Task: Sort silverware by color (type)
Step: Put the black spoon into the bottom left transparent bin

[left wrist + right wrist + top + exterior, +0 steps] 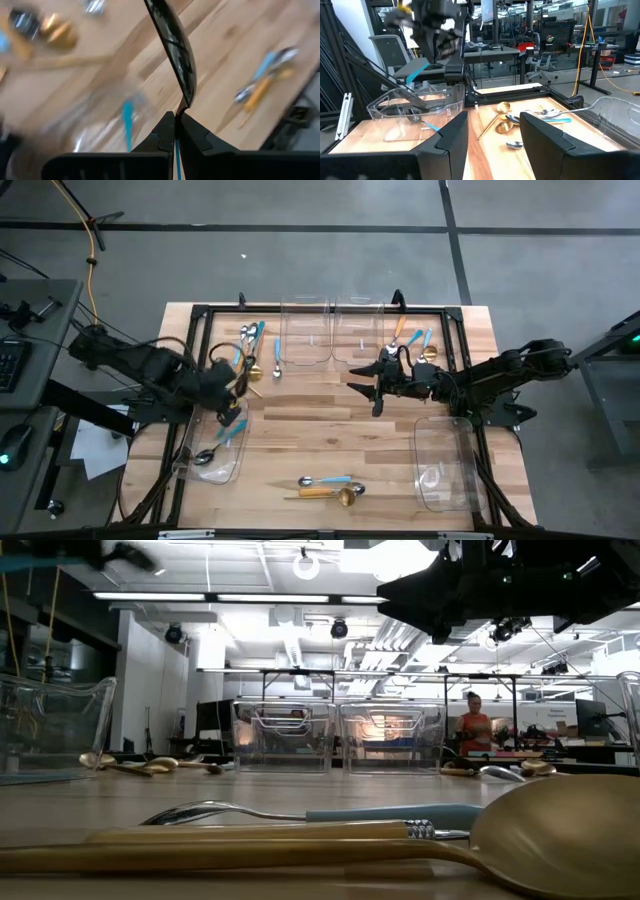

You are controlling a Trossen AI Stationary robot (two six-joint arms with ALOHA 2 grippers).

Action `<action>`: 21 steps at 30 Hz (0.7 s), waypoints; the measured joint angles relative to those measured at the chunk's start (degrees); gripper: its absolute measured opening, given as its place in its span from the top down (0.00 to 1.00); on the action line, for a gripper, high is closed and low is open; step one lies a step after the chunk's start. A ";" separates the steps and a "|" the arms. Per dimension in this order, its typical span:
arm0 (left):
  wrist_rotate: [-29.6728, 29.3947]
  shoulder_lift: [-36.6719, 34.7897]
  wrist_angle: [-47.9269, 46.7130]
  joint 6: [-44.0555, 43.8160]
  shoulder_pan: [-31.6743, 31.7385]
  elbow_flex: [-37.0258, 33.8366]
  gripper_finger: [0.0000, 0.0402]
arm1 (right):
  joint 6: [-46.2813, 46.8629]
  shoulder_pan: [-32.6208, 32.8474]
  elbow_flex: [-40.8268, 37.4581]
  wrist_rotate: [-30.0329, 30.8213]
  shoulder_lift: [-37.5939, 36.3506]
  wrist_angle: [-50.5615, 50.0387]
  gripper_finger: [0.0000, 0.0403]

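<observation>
My left gripper (176, 131) clamps a dark-headed spoon (175, 45) by its blue handle; the near-left bin (232, 470) lies at six o'clock.

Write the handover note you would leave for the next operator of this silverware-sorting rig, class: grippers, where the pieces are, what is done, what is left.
Left gripper: shut on a dark-headed spoon with a blue handle, above the near-left bin.
Right gripper: open, empty, over mid-table right of centre.
Done: near-left bin holds a dark-headed spoon.
Left: a pile at the far left, another pile at the far right, and loose pieces at the near edge. The two far bins hold little that can be made out; the near-right bin looks empty.
</observation>
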 joint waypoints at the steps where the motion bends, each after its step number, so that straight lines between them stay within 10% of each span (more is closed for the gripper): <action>1: 0.35 0.17 -0.87 -2.77 -1.29 -1.05 1.00 | 0.10 0.00 0.00 0.00 0.00 0.00 0.60; 12: 16.34 2.59 5.04 -22.95 -12.67 -16.26 1.00 | 0.24 0.00 0.00 0.00 0.00 0.00 0.60; 21: 15.70 4.98 16.06 -24.66 -14.92 -22.61 1.00 | 0.24 0.00 0.00 0.00 0.00 -0.07 0.60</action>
